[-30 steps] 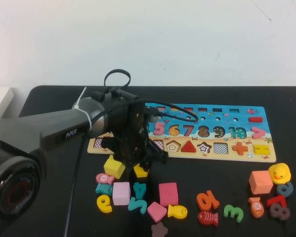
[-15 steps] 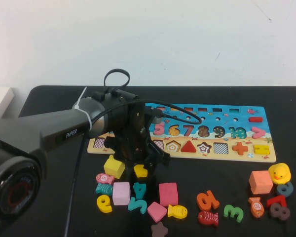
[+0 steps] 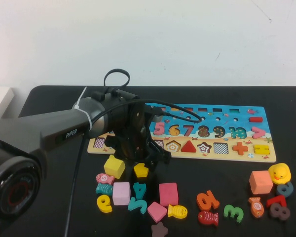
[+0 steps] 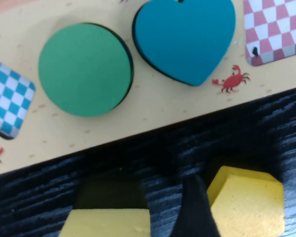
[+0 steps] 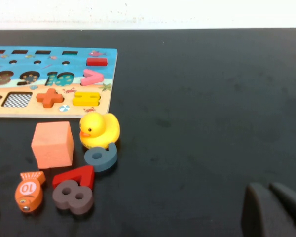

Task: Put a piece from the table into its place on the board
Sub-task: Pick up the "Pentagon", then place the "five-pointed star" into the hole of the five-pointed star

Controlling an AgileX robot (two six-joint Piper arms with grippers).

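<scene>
Two grippers: left gripper at the piece, right gripper over table.

Board left end behind left arm; right gripper edge-cropped.

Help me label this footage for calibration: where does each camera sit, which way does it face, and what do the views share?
High view: raised on the robot's side, angled down at the table and board; the left arm fills its left, the left gripper above the yellow pentagon.
Left wrist view: looks down past a fingertip at the same pentagon, beside the board's green circle.
Right wrist view: raised, parked, facing the board's right end; right gripper at the edge. It shares the yellow duck with the high view.
</scene>
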